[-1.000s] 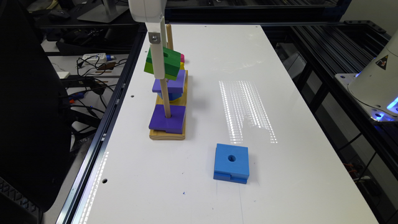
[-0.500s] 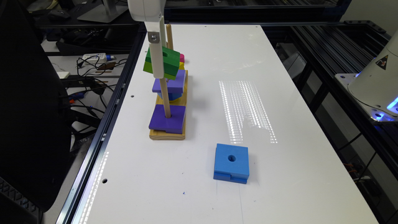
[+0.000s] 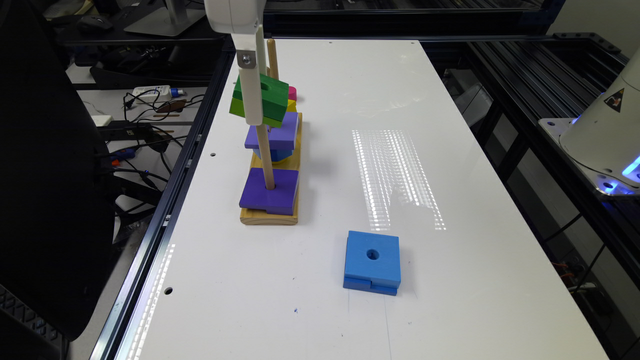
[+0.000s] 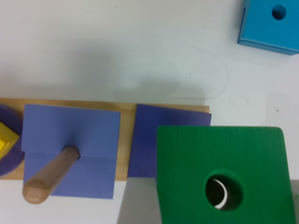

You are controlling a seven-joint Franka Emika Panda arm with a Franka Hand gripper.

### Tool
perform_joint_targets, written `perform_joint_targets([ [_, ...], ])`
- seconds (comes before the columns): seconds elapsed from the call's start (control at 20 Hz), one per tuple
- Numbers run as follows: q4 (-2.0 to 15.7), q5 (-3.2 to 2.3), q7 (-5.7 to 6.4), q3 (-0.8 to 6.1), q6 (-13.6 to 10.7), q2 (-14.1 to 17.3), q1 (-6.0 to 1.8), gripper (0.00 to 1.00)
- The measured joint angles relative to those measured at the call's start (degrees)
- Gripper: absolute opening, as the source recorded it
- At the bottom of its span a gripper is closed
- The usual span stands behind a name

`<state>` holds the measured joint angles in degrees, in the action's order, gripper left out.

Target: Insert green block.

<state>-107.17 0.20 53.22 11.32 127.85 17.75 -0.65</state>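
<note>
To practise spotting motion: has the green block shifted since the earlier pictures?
No. In the exterior view the green block sits at the same height and position against the wooden base and nearest peg.

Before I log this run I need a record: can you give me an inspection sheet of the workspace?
Surface: white table, glare stripes, a few small marks.
Job's things: green block held tilted in the air above the peg board, not yet seated; its hole shows in the wrist view.
Clutter: blue block lying loose on the table; purple blocks on pegs; yellow and pink pieces behind.
Grippers: gripper at the green block; finger state cannot be told.
Cables: tangle beyond the table's edge on the exterior view's left.
Surroundings: dark frame rails; white machine on the exterior view's right.
</note>
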Motion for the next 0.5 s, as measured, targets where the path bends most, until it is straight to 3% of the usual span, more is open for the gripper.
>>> perform_joint_targets([
  [0.5, 0.0, 0.0, -0.01, -0.02, 0.4, 0.5, -0.01, 0.0],
])
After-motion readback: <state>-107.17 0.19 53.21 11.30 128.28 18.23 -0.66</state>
